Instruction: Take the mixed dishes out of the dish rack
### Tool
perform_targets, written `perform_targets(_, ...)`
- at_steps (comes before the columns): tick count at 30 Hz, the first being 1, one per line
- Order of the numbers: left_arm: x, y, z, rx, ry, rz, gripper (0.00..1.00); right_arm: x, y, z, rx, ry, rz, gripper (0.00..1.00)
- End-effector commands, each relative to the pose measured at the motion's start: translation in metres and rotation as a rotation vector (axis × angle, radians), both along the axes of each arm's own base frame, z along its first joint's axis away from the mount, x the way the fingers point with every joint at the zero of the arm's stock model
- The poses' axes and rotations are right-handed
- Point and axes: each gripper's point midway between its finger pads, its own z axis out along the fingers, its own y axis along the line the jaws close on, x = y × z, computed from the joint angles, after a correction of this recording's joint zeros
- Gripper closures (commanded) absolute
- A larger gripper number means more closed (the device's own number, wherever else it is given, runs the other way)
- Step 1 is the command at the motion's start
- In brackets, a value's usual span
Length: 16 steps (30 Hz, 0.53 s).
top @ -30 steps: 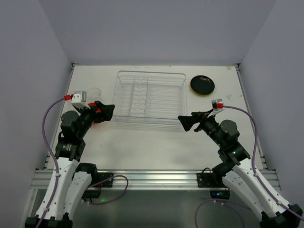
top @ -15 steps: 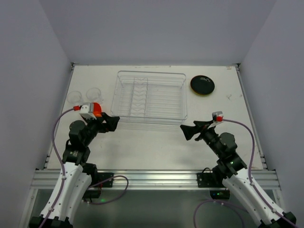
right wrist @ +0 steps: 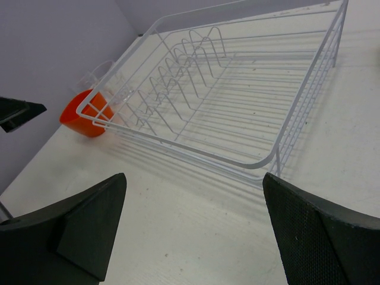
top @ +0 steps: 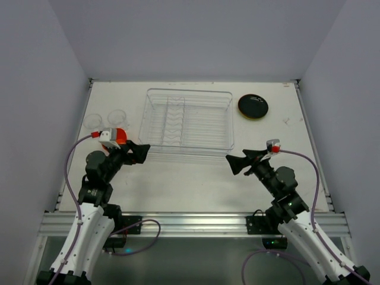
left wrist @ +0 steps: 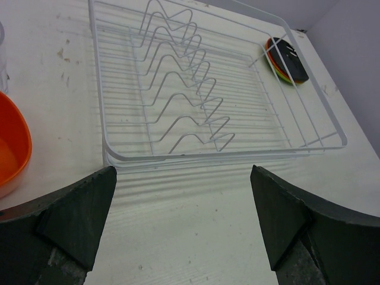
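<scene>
Three stacked plates (top: 253,106), black on top, sit on the counter (top: 196,178) right of the dish rack (top: 187,122); two glasses (top: 117,116) and an orange cup (left wrist: 9,148) are left of it. Left fingers (left wrist: 77,208) and right fingers (right wrist: 77,225) hang wide open near its front corners.

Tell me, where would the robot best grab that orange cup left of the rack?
Probably the rim wall of the orange cup, one finger inside and one outside, coming from above with the open left gripper: its open mouth shows, and that arm is nearest.

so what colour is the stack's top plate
The top plate is black, clearest in the top external view.
</scene>
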Motion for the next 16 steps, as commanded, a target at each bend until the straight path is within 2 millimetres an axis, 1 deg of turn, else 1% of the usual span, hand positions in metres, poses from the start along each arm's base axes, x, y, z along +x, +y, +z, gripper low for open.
perform_targets(1,0.003,-0.004,0.02,-0.013,-0.066,-0.013,0.0,0.005,-0.006,0.011,0.006,-0.049,-0.041,0.01)
perform_targets(9,0.006,-0.003,0.029,-0.02,-0.079,-0.006,0.0,0.005,-0.009,0.013,0.012,-0.054,-0.053,0.01)
perform_targets(16,0.006,-0.003,0.03,-0.024,-0.076,-0.006,0.0,0.005,-0.009,0.013,0.015,-0.05,-0.054,0.01)
